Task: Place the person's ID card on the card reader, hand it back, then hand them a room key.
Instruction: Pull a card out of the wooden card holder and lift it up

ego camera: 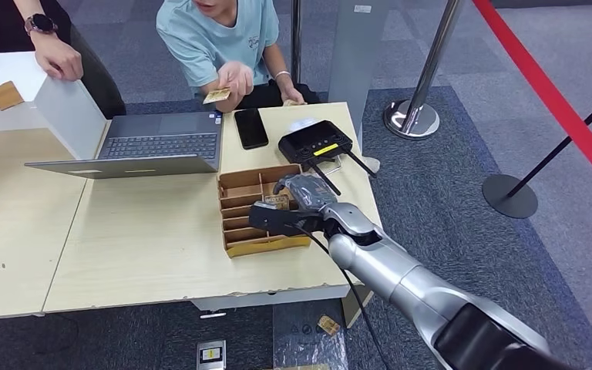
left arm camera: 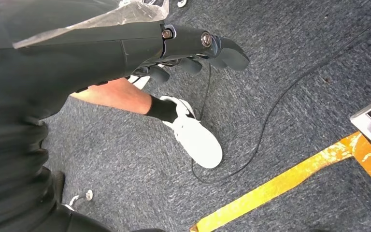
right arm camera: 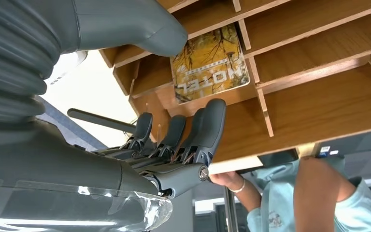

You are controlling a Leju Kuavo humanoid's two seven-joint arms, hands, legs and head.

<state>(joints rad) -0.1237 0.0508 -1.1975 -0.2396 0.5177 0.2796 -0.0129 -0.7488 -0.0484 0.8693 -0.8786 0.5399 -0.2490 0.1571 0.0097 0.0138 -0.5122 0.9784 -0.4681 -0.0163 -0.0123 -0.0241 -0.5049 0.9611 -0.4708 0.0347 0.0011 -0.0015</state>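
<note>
A room key card (right arm camera: 210, 65) printed HOTEL lies in a slot of the wooden compartment box (ego camera: 240, 223) on the table; the same key card (ego camera: 276, 202) shows under my hand in the head view. My right hand (ego camera: 299, 199) hovers over the box. Its thumb (right arm camera: 140, 26) is on one side of the card and its fingers (right arm camera: 207, 125) on the other, spread apart and holding nothing. The person across the table holds the ID card (ego camera: 217, 95) in a hand. The black remote controller (ego camera: 315, 142) sits behind the box. My left hand (left arm camera: 193, 48) hangs over the carpet, holding nothing.
An open laptop (ego camera: 154, 146) and a black phone (ego camera: 251, 127) lie on the table (ego camera: 139, 247) near the box. A second person's hand (ego camera: 58, 58) rests on a white box at far left. Stanchions (ego camera: 412, 116) stand on the right. A foot in a white shoe (left arm camera: 195, 137) is near my left hand.
</note>
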